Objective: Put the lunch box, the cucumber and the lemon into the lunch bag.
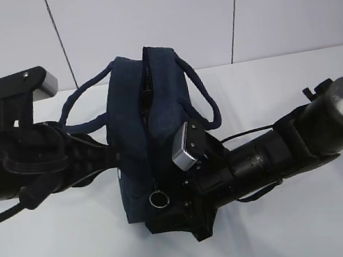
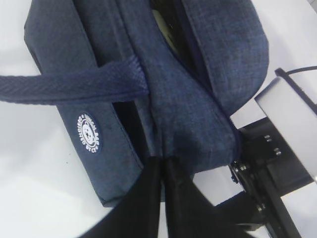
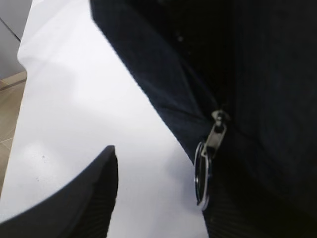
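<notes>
The navy lunch bag [image 1: 138,140] stands mid-table [image 1: 315,223], flanked by both arms, its top zipper partly parted along the ridge. The left gripper [image 2: 162,171] has its two dark fingers [image 2: 148,198] pressed together on a fold of the bag's fabric at the near end. The right gripper [image 3: 163,198] sits against the bag's end beside the silver ring pull [image 3: 203,173]; its jaws look apart, though what they hold cannot be told.
</notes>
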`<control>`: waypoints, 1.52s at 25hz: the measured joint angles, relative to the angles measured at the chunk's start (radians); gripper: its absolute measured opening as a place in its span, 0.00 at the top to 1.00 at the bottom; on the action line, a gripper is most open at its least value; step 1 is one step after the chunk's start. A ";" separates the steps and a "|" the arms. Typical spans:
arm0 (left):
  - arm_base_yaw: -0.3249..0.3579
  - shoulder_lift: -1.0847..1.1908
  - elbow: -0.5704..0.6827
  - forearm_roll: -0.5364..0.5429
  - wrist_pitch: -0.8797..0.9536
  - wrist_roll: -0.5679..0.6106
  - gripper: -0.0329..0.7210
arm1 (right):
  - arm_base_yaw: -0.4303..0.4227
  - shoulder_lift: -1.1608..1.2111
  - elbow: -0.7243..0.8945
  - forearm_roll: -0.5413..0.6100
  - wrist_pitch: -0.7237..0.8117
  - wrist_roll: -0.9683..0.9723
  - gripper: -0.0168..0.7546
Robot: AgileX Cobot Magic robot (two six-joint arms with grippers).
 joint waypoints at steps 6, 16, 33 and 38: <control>0.000 0.000 0.000 0.000 0.002 0.000 0.97 | 0.000 0.000 -0.001 0.000 -0.003 0.002 0.47; 0.000 0.000 0.000 0.002 0.005 0.000 0.97 | 0.000 0.000 -0.001 0.000 -0.023 0.002 0.49; 0.000 0.000 0.000 0.004 0.013 0.000 0.97 | 0.000 0.000 -0.002 0.000 -0.046 0.002 1.00; 0.000 0.000 0.000 0.004 0.021 0.000 0.97 | 0.000 0.000 -0.005 0.000 -0.050 0.002 1.00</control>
